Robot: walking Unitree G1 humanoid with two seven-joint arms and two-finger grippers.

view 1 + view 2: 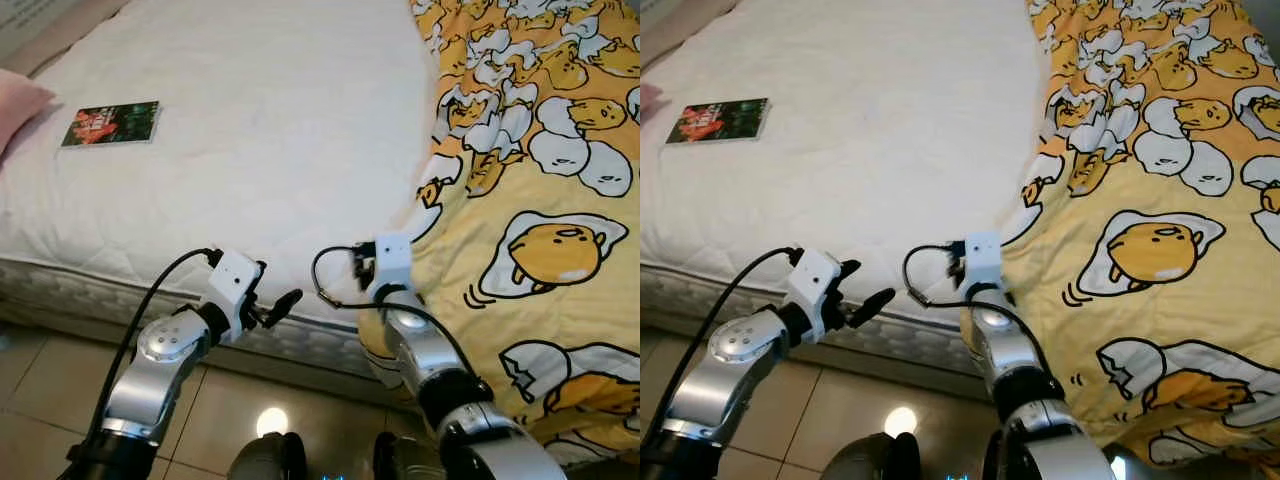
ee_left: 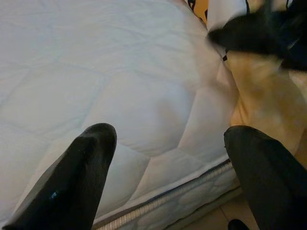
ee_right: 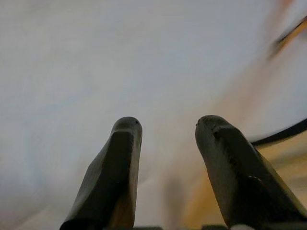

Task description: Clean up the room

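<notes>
— Where to look for the right gripper?

— At the near edge of the yellow blanket printed with cartoon eggs, right along its border with the white quilted mattress. Fingers parted, clamped on nothing.

— And the left gripper?

— Just beside the mattress's front edge, above the beige tiled floor. Fingers spread wide, also holding nothing.

— Likely aiming for the blanket, then. Worst case?

— Closing too shallow and pinching only a thin fold of the hem. Could slip free on the first pull. Closing too deep could catch the quilted cover along with the cloth and drag both.

— Anything else to fear?

— Pulling with one gripper alone. Would probably skew the blanket and bunch it rather than spread it flat. Also worth minding the black cable looped at the right wrist, close enough to the edge to snag.

— And the small flat book with the red and green cover?

— Lying far off to the left on the mattress, near the pink pillow, well apart from both grippers. Safe from a gentle tug, though a hard yank might ripple the surface and shift it.
</notes>
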